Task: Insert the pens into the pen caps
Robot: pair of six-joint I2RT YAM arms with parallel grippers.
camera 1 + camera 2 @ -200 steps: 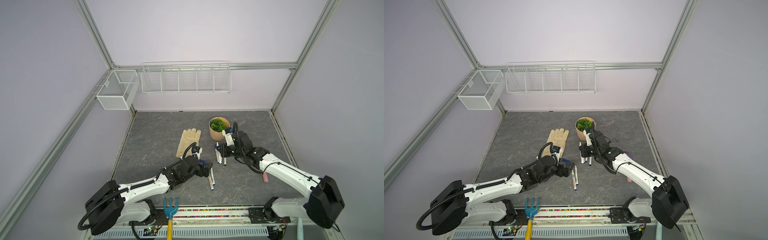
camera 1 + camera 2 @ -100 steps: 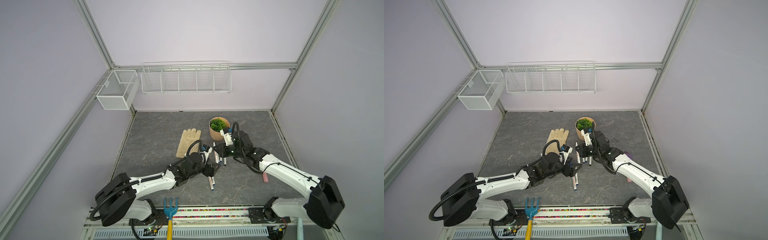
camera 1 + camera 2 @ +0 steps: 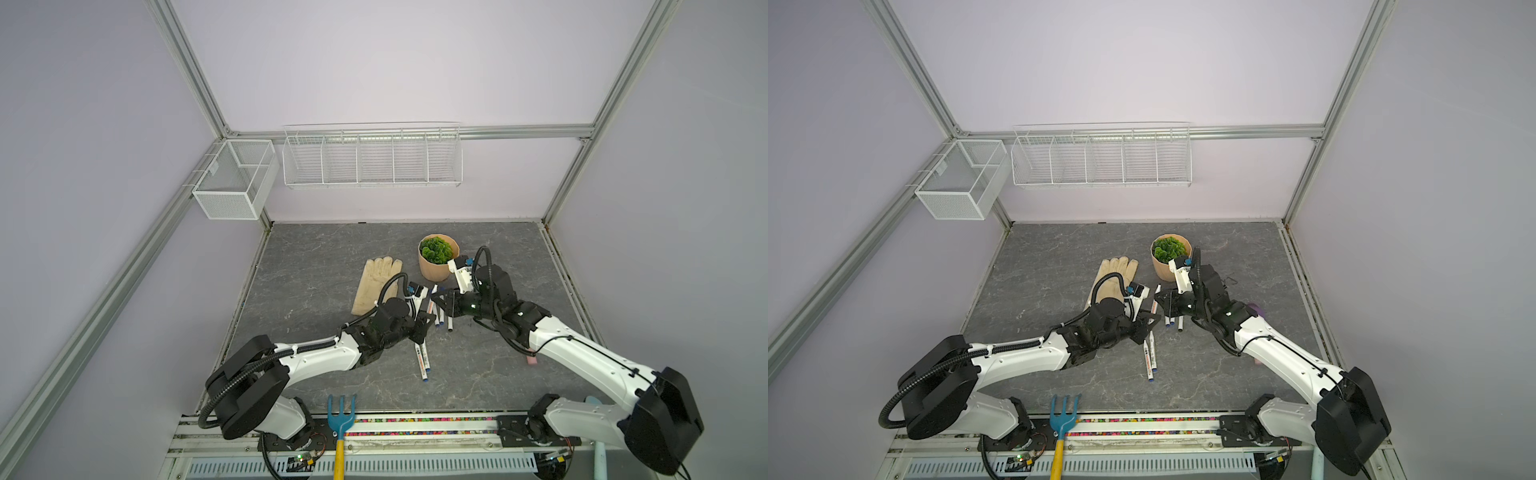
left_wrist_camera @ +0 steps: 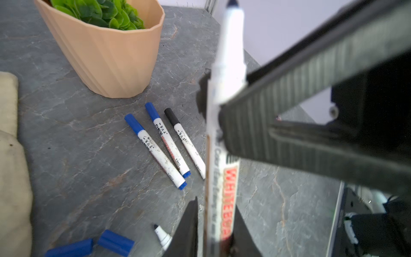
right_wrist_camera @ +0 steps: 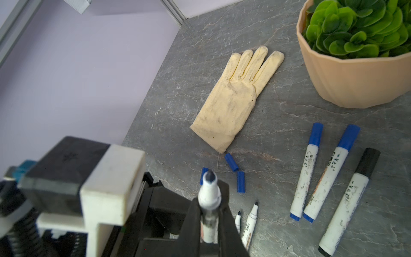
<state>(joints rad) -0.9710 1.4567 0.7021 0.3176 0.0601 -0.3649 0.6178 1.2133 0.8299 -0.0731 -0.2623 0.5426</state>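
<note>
Since a second ago the left arm (image 3: 316, 357) is swung inward, away from the two uncapped pens (image 3: 422, 358) lying toward the front, so that the left fingers (image 4: 190, 224) are brought close to the right fingers (image 5: 191, 222) over the middle of the surface (image 3: 316, 291). One uncapped pen (image 4: 222, 160) is held by both at once: its labelled barrel is clamped between the left fingers, and the part just below its dark tip is pinched between the right fingers. Three capped pens (image 4: 169, 144), two with blue caps and one with a black cap, are laid side by side on the surface near the plant pot (image 3: 434, 272). Three loose blue caps (image 5: 231, 162) are scattered on the surface just off the cuff of the glove (image 5: 235, 93), near the tips of the two lying pens
</note>
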